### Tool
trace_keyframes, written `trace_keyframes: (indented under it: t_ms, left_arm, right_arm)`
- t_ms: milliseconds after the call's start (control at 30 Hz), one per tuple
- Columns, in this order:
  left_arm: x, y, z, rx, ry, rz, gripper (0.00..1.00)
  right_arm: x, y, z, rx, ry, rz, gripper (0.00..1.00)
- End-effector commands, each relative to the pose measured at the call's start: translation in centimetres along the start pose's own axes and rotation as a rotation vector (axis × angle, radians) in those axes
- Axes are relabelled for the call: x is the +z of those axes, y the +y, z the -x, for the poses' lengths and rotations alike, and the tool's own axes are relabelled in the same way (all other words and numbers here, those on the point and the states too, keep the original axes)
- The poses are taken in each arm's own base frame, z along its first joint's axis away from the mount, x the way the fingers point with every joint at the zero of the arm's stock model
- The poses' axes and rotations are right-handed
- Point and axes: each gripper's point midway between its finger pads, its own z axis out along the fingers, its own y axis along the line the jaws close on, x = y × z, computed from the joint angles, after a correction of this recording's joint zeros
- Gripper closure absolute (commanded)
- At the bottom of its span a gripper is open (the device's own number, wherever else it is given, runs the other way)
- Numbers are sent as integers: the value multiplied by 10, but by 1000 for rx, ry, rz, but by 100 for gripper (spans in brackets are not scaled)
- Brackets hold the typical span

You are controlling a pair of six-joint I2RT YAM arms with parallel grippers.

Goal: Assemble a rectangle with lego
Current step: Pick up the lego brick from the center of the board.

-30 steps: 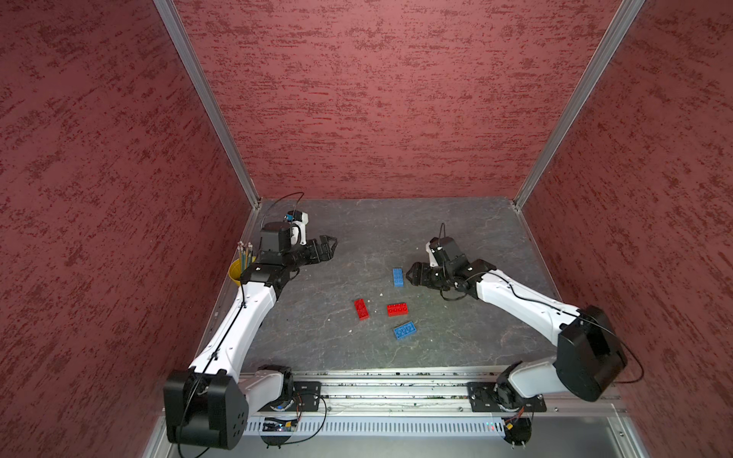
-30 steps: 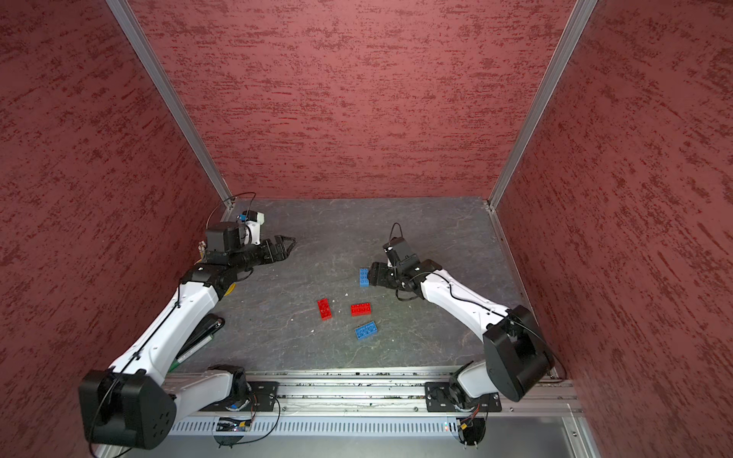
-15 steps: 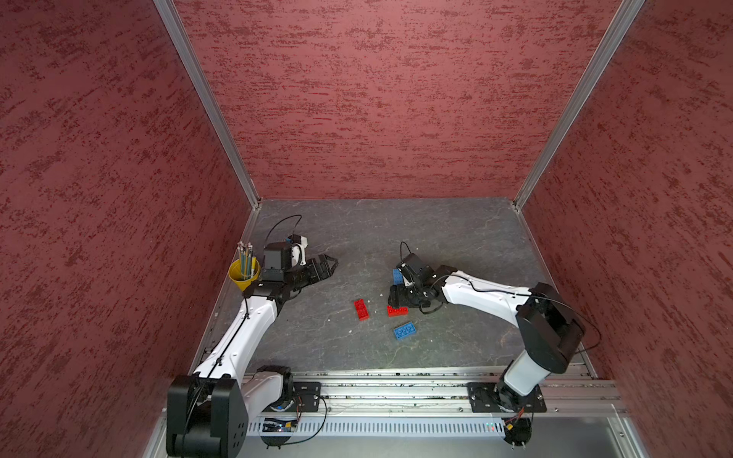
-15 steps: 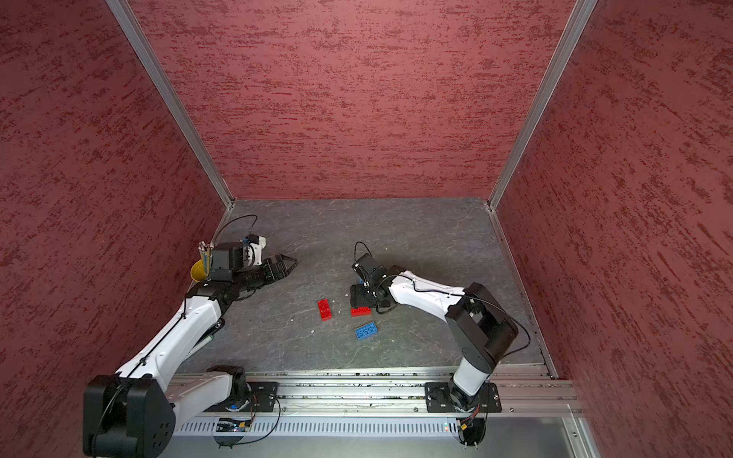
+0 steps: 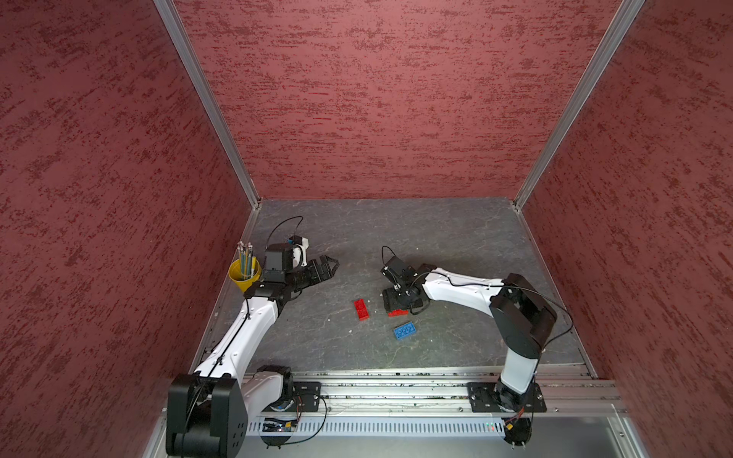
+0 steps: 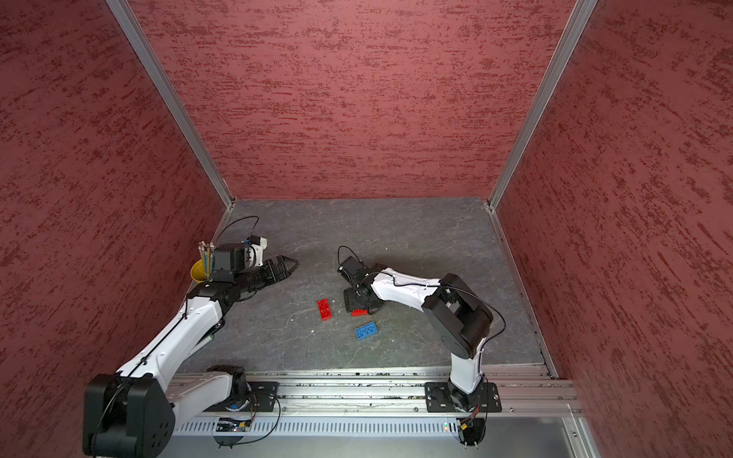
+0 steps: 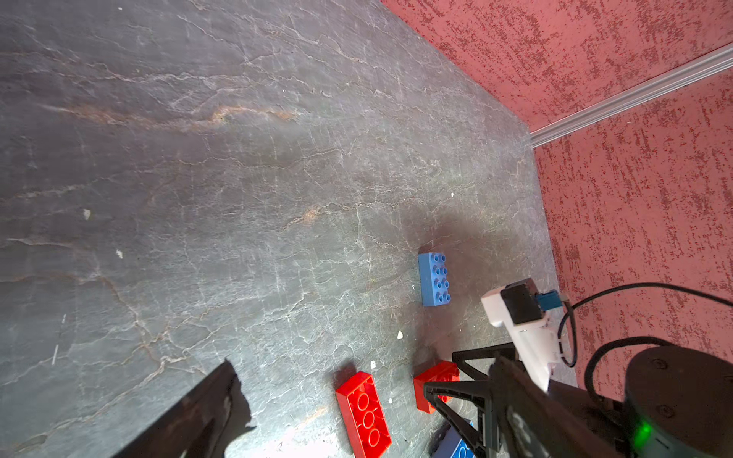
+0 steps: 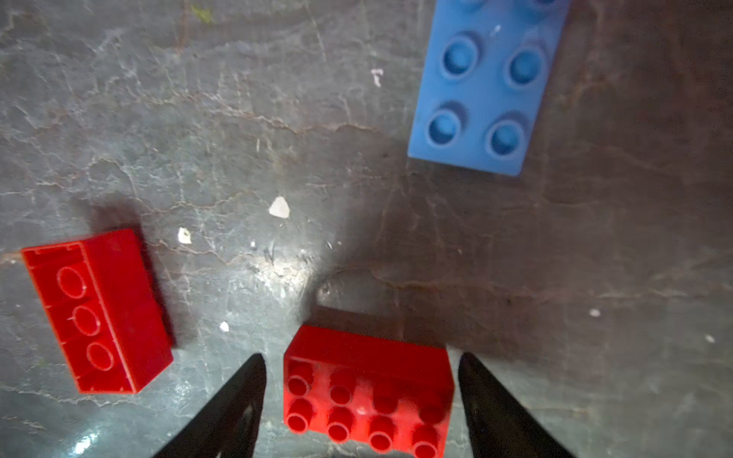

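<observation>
The lego lies as separate bricks on the grey floor, and no rectangle is in view. My right gripper [image 8: 361,357] [image 5: 398,303] is open and low over a studs-up red brick [image 8: 369,392] [image 5: 398,313]. Its fingers [image 8: 238,404] stand on either side of the brick with narrow gaps. An upside-down red brick [image 5: 361,309] [image 8: 99,313] lies to its left. One blue brick [image 5: 405,331] is nearer the front. Another blue brick [image 8: 488,87] [image 7: 434,279] lies behind, hidden under the right wrist in both top views. My left gripper [image 5: 329,265] [image 6: 287,265] hangs open and empty at the left.
A yellow cup of pencils [image 5: 244,273] [image 6: 197,271] stands against the left wall behind my left arm. Red textured walls close in three sides. The metal rail [image 5: 396,390] with both arm bases runs along the front. Small white crumbs dot the floor.
My right gripper swung from beside the far blue brick toward the front and came down astride the studs-up red brick. My left gripper drifted slightly toward the front.
</observation>
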Motion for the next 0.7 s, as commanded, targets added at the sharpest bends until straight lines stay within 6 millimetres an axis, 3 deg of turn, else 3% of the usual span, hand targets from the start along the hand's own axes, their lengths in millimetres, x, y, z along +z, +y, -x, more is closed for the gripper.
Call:
trace_keyframes:
  t_ms: [0,133,367,500,667]
  left_arm:
    - [1,0,3,14,-19,0,0]
    - [1,0,2,13,-18,-2,0]
    - [2,1,2,10,-14,4,0]
    - [1,1,3,16,-16,5,0]
    - [-1,-17,6,150,-41,-1,0]
  right_arm:
    - [0,-4,0,-33,-6,-62,25]
    - [4,-4,-1,-39,0,-73,26]
    - [6,-4,1,-38,-1,-87,41]
    - [3,-2,4,-38,-6,-88,43]
    - [-19,7,30,-38,-63,-62,43]
